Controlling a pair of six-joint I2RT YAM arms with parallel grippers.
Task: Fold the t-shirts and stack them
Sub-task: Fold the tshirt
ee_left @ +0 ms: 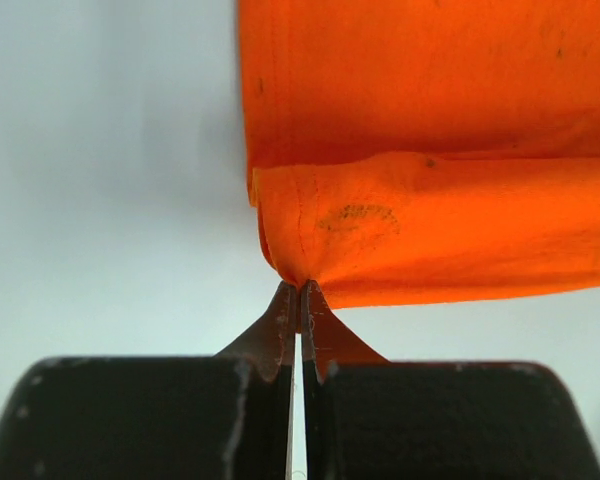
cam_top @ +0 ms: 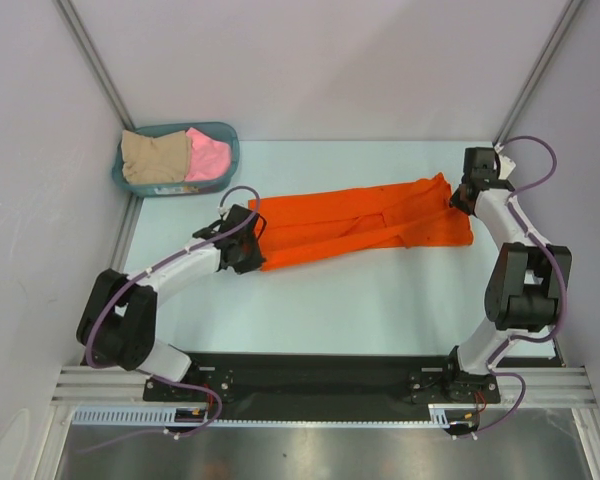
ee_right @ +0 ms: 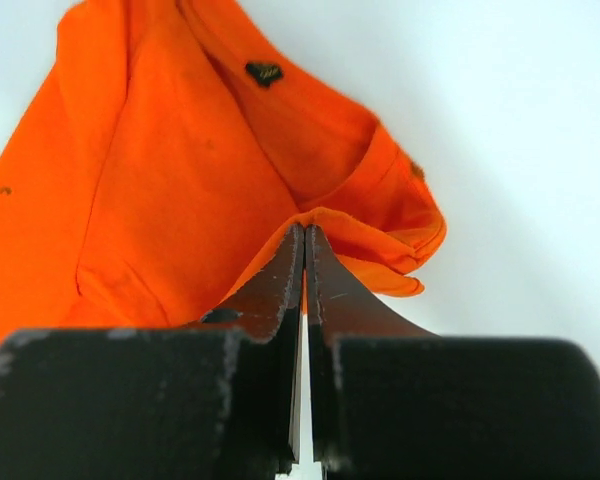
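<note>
An orange t-shirt [cam_top: 360, 225] lies stretched across the pale table as a long folded strip. At its left end my left gripper [cam_top: 252, 232] is shut on a corner of the cloth; the left wrist view shows the orange t-shirt [ee_left: 430, 230] pinched at the gripper [ee_left: 300, 290]. At the right end my right gripper [cam_top: 458, 197] is shut on a fold of the orange t-shirt [ee_right: 180, 180], pinched at the gripper [ee_right: 304, 232]. A beige t-shirt [cam_top: 155, 157] and a pink t-shirt [cam_top: 208, 155] lie bunched in the teal basket [cam_top: 230, 140].
The teal basket stands at the table's far left corner against the wall. Grey walls with metal posts close in the left, back and right sides. A black base rail [cam_top: 320, 375] runs along the near edge.
</note>
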